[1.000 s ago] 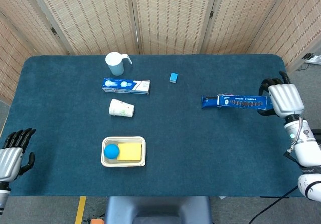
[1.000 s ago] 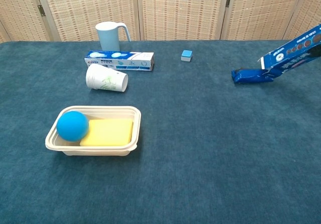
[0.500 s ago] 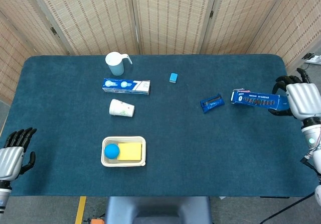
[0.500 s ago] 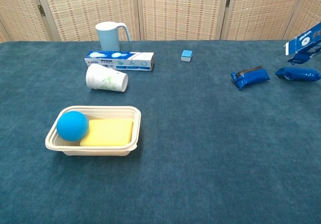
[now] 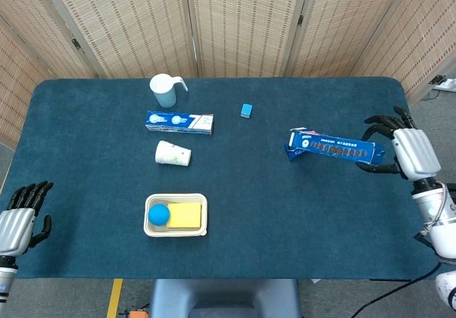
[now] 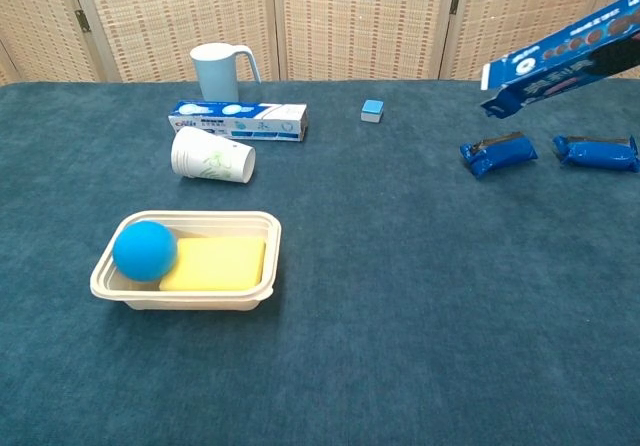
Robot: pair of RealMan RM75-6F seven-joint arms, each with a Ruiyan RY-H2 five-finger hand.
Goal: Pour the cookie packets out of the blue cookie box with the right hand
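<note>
The right hand (image 5: 406,150) clamps one end of the long blue cardboard cookie box (image 5: 331,147), holding it tilted, open end down, above two blue foil cookie packets (image 6: 498,153) lying on the dark blue surface (image 5: 285,211), while the left hand (image 5: 18,218) rests empty, fingers apart, at the near-left edge.

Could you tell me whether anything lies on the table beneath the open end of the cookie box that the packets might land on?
Only the two cookie packets already out. The blue cookie box, held by the right hand, hangs tilted above them.
</note>
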